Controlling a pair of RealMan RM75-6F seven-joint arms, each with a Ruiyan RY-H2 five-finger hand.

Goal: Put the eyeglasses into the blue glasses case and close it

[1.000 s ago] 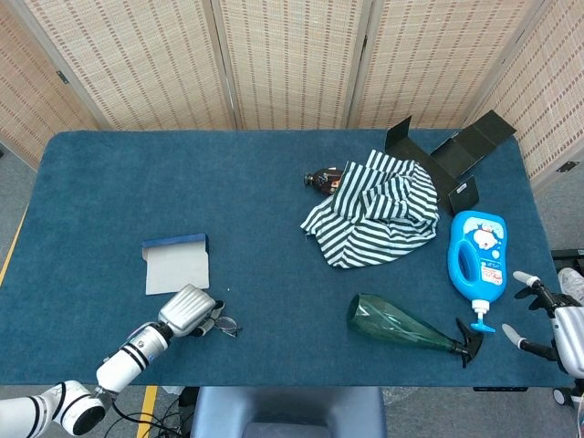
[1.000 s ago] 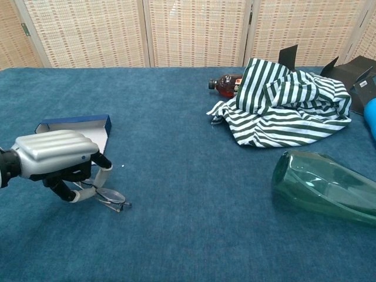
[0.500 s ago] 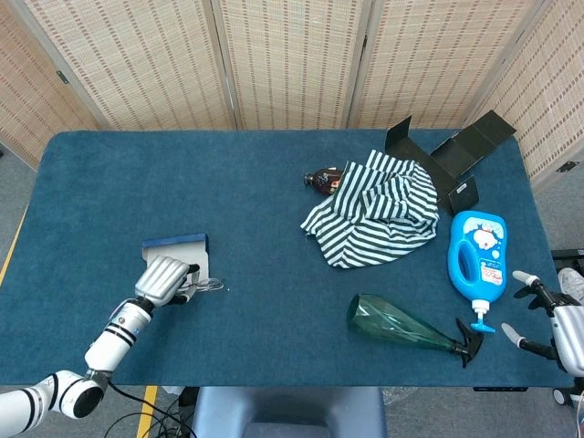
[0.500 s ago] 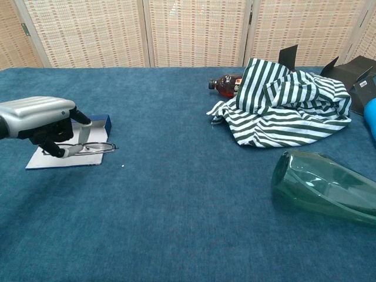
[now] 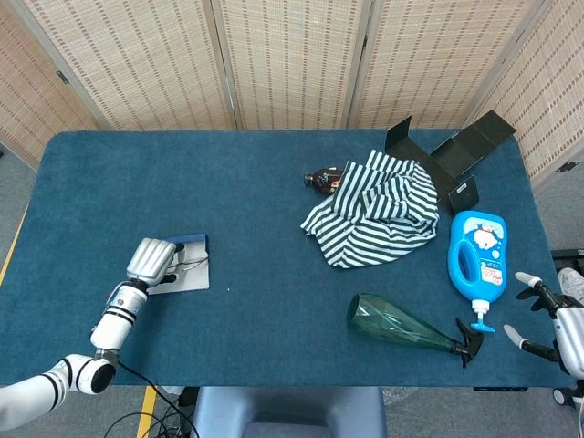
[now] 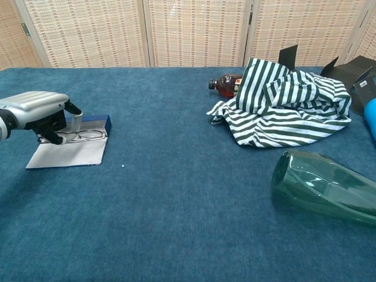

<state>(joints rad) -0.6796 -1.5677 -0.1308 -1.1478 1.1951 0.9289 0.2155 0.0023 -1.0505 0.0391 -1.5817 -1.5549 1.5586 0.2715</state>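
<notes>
Nearest the robot, at about eight o'clock on the table (image 5: 109, 182), the left hand (image 6: 36, 109) pinches the eyeglasses (image 6: 88, 136) near the middle, thumb and a finger closed on the wire while the rest curl under the silver shell. The glasses hang just over the open blue glasses case (image 6: 73, 148), whose pale lining lies flat and whose blue lid edge stands at its far side. To do this step well, I judge the hand should lower until the lenses rest inside the lining, clear of the hinge, and only then loosen its pinch, so the lid can fold down without catching the frame.

At four o'clock the right hand (image 5: 547, 319) sits off the table edge, fingers spread, holding nothing. Beside it lie a green spray bottle (image 5: 397, 324) and a blue detergent bottle (image 5: 477, 255); its label is pictured but unreadable. Farther, at one o'clock, a striped cloth (image 5: 374, 214) partly covers a brown bottle (image 6: 223, 85) whose label is too small to read.
</notes>
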